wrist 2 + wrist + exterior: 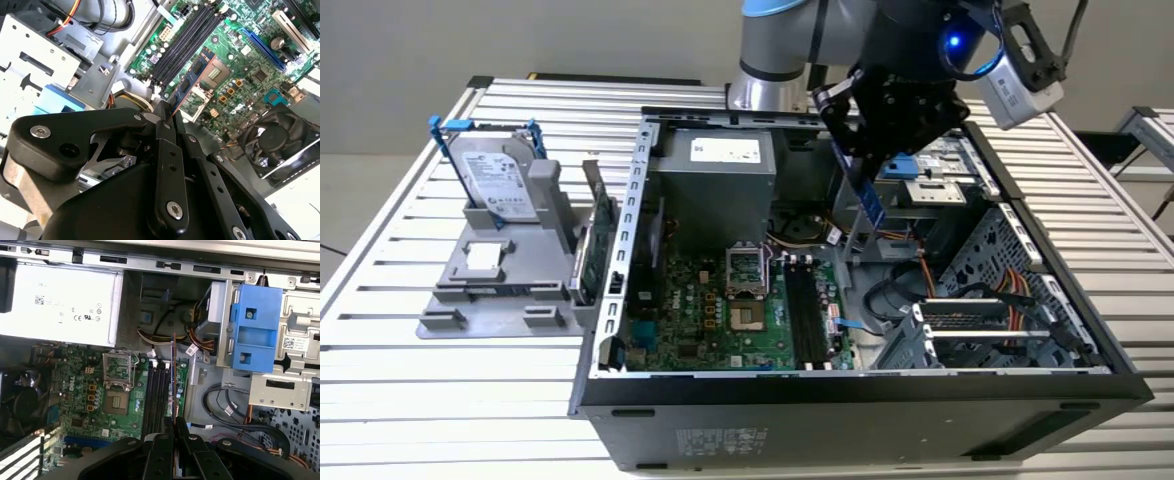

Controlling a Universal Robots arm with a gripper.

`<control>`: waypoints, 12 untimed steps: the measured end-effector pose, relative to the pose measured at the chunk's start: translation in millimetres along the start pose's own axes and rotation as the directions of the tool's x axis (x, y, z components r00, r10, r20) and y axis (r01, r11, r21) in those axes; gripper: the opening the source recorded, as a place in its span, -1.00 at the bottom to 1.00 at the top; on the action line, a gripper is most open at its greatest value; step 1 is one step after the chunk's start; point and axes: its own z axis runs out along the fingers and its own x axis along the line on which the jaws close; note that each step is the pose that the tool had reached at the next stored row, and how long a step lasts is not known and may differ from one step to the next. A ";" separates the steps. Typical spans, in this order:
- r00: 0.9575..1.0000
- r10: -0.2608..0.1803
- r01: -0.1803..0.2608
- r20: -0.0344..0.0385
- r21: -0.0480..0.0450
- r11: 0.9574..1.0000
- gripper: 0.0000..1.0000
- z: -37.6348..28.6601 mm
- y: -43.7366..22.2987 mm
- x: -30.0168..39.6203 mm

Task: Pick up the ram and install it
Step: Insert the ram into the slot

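Holding: the ram (871, 203) is hanging on edge in the air over the open computer case (854, 410), its lower end pointing down at the motherboard (707, 310).
Gripping: the fingers (169, 150) of the gripper (865, 158) are clamping the ram's upper end. In the first wrist view the stick (173, 375) is running away from them as a thin blue edge.
Aiming: the memory slots (159, 390) are lying below. In the first wrist view the ram is sitting just beside the row, toward the drive bay, so it looks lifted but not seated.
Doing it well: judging from this, the stick needs to be travelling parallel to a slot, upright, with its full edge meeting the slot at once.
Crowding: the power supply (714, 170) is standing at one end of the slots. The blue drive bracket (255, 325) and loose cables (225, 400) are pressing in on the other side.
Opening: the room straight above the slots and the CPU socket (116, 402) is looking free. The hard drive (494, 175) is resting well apart on the worktop (400, 300).
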 end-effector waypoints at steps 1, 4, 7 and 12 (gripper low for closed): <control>1.000 0.004 -0.004 0.000 0.000 1.000 -1.00 0.0 -0.1 -0.3; 1.000 0.015 -0.015 0.000 -0.001 1.000 -1.00 0.1 -0.4 -2.0; 1.000 0.017 -0.017 0.000 -0.001 1.000 -1.00 0.1 -1.0 -5.3; 1.000 0.017 -0.017 0.000 0.000 1.000 -1.00 0.3 -2.3 -10.8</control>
